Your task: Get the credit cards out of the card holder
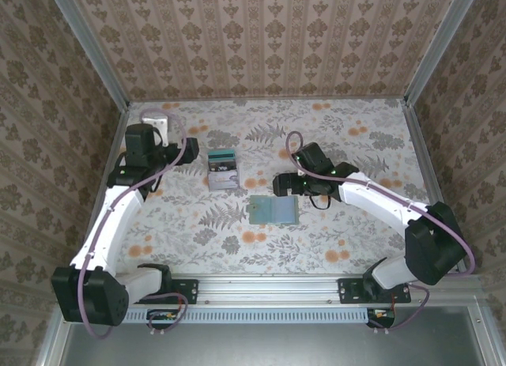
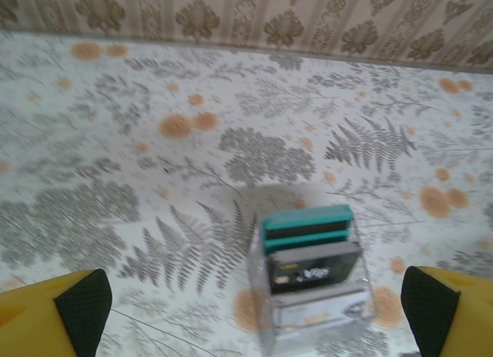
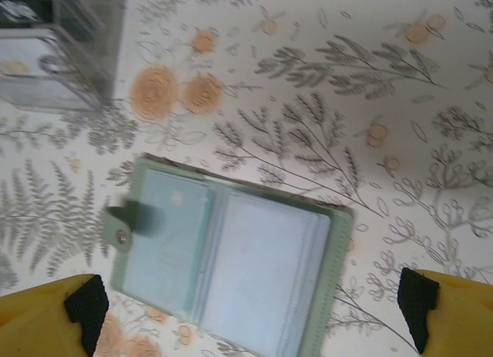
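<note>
My right gripper (image 3: 253, 317) hung with jaws wide over the card holder (image 3: 231, 272). It lay open and flat near the middle of the table (image 1: 356, 239), between my two fingers and apart from both. My left gripper (image 2: 254, 314), also wide, faced the credit cards (image 2: 308, 222), stacked nearer the left edge.

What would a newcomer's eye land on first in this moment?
First, the card holder, lying open and flat on the floral table with its snap tab at one edge and the open right gripper close by. Next, the credit cards, teal, dark and pale grey, stacked in a clear stand in front of the open left gripper.
</note>
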Robot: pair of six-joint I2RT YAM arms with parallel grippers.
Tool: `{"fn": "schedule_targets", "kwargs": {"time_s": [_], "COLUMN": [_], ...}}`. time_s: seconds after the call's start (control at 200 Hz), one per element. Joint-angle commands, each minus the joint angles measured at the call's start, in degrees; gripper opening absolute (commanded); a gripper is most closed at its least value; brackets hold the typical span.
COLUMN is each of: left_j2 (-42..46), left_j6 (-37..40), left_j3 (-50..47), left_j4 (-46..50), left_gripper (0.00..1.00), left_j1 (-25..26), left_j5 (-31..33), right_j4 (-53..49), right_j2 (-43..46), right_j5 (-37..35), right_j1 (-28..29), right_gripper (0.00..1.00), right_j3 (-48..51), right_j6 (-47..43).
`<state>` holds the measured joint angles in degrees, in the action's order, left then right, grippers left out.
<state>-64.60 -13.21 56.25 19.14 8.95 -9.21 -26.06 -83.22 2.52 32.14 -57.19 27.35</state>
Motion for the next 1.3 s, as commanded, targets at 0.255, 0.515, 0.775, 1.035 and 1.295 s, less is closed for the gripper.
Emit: {"fn": "schedule_targets", "kwargs": {"time_s": [0.255,0.515,0.775,1.035,1.295], "left_j2": [0.9,0.37,-5.16,-16.13,-24.35], "left_j6": [-19.46,-28.07,-34.38,-35.05,-32.93], "left_j3": [-7.68,-14.17,-16.87,-13.41,-8.11], "left_j4": [4.95,1.66,-4.08,-8.63,-8.41], "left_gripper": [0.85,0.72,0.61,0.45,0.37], "left_j1": [4.06,15.54,28.14,34.38,36.33], "left_j5": [-3.19,-1.53,-1.21,-3.93,-5.38], "right_j4": [1.24,5.03,6.84,7.85,7.95], "right_j2": [-1.38,-3.34,-5.45,-7.19,-7.43], "right_j5": [1.48,2.65,2.9,2.48,2.38], "right_j1": [0.03,0.21,0.47,0.55,0.55], "right_gripper": [0.25,0.06,0.0,0.0,0.0], "right_j3": [7.06,10.82,13.0,13.86,14.41], "right_j6": [3.85,5.7,5.96,6.31,6.58]}}
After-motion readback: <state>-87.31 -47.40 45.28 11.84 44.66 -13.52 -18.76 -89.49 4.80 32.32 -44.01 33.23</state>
